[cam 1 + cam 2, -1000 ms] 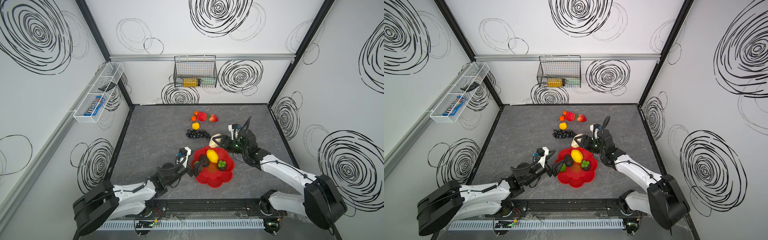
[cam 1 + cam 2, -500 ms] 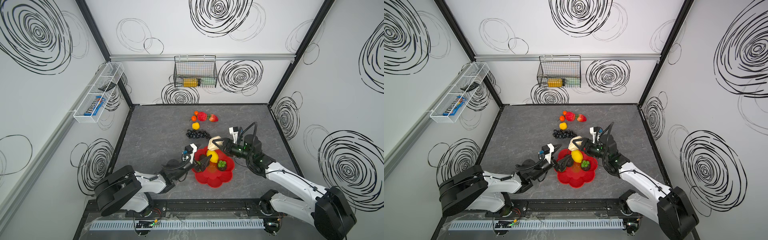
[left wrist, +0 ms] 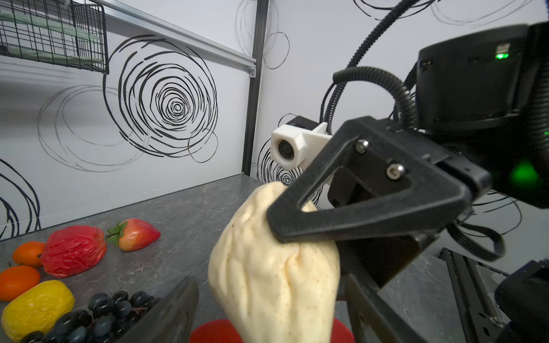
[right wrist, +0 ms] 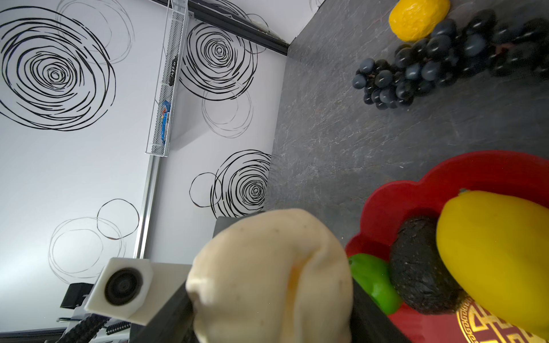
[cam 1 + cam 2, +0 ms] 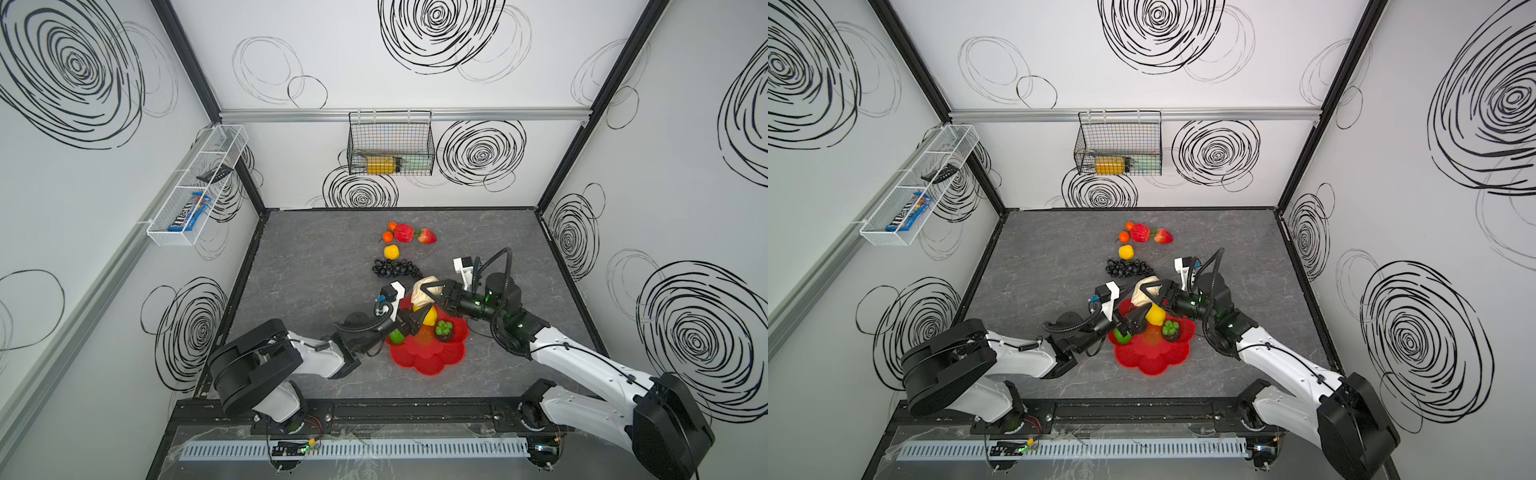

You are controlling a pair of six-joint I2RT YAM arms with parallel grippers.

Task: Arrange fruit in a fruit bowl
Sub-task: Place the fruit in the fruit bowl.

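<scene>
**Figure. Soft fruit carried to the bowl.** The right hand (image 5: pixel 434 291) is clamped on the beige piece (image 5: pixel 420 297) and holds it in the air above the far edge of the red bowl (image 5: pixel 432 365). The left wrist view shows one finger (image 3: pixel 356 208) pressed across the upper part of the piece. The skin there is creased and dented, so the piece is probably hollow, light and yielding rather than stiff. Its surface looks matte, so slipping seems unlikely. A hard squeeze would deform it, though, and could let it squirm out sideways. The best hold appears to be across the narrower waist, as it is gripped here.

The left hand (image 5: pixel 413 322) sits low over the bowl's far-left side. Its jaws stand apart and grip nothing, and in its own wrist view the beige piece appears between them.

The bowl already contains a lemon (image 5: pixel 430 318), a lime (image 5: pixel 397 336), an avocado (image 4: pixel 421 267) and a dark piece topped with green (image 5: pixel 444 330). The half of the bowl towards the robot is bare and looks like the easiest place to put the piece down.

On the desk (image 5: pixel 316 270) beyond the bowl lie:
- a grape bunch (image 5: pixel 395 268), probably floppy and best taken around its middle
- a second lemon (image 5: pixel 391 251)
- a red apple (image 5: pixel 404 232)
- a strawberry (image 5: pixel 427 236)
- two tangerines (image 5: pixel 387 236)
</scene>
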